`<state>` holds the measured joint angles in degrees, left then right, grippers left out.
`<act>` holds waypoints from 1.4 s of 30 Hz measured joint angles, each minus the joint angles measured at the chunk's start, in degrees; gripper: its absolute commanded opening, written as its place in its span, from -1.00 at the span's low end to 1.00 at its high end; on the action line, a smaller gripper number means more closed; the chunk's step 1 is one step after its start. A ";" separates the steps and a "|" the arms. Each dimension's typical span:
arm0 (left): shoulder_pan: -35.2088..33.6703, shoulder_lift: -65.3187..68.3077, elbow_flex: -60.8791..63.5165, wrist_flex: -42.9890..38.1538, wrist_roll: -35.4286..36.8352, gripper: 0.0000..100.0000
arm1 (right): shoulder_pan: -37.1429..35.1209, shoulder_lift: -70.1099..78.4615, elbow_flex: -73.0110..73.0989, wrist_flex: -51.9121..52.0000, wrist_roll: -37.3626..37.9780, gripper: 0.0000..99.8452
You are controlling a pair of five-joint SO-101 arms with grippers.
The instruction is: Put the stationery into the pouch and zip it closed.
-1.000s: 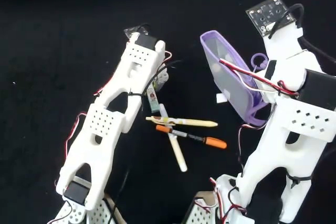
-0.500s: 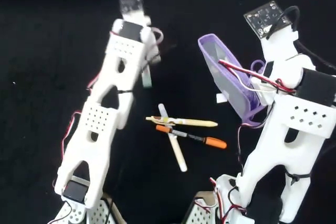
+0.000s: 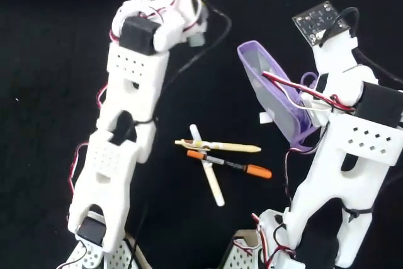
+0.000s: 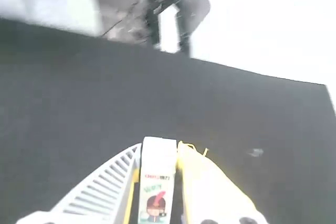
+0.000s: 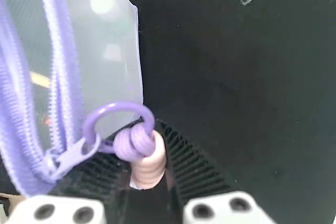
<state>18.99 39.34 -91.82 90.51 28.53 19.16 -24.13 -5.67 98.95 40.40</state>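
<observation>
up past the pouch (image 3: 272, 96), on its far side, your left gripper (image 3: 194, 29) now hangs high with the eraser (image 4: 156, 182) pinched between its fingers. a second ago it was low, down by the pens. so the pick is done, and what's left of this step is the carry to the mouth. nearer the arm bases than the pouch, the yellow pen (image 3: 220, 147), orange-tipped pen (image 3: 230, 165) and white pen (image 3: 211, 181) lie crossed on the table (image 3: 50, 61), unmoved. your right gripper (image 5: 149, 156) is clamped on the pouch's coiled end beside the zip ring (image 5: 118, 121), holding it tilted with the mouth open. inside the pouch i make out no stationery, so all four pieces look left to load before you zip.
</observation>
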 measured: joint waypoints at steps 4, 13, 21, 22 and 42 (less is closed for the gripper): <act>5.80 -3.43 -0.09 0.35 0.00 -0.94 | 0.00 0.00 0.00 0.00 0.00 -0.98; 12.31 -3.60 -0.70 3.78 -0.26 -0.94 | 0.00 0.00 0.00 -0.62 0.00 -0.98; 11.08 -8.79 -0.79 0.00 -3.34 -0.94 | 0.00 0.00 0.00 -0.62 0.00 -0.98; 10.73 -10.99 -0.79 -0.09 -4.13 -0.94 | 0.00 0.00 0.00 -0.62 0.00 -0.98; 12.13 -36.22 -1.58 10.02 -6.15 -0.95 | 0.00 0.00 0.00 -0.62 0.00 -0.98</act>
<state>31.12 3.12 -93.41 100.53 22.37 19.16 -24.13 -5.67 98.33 40.40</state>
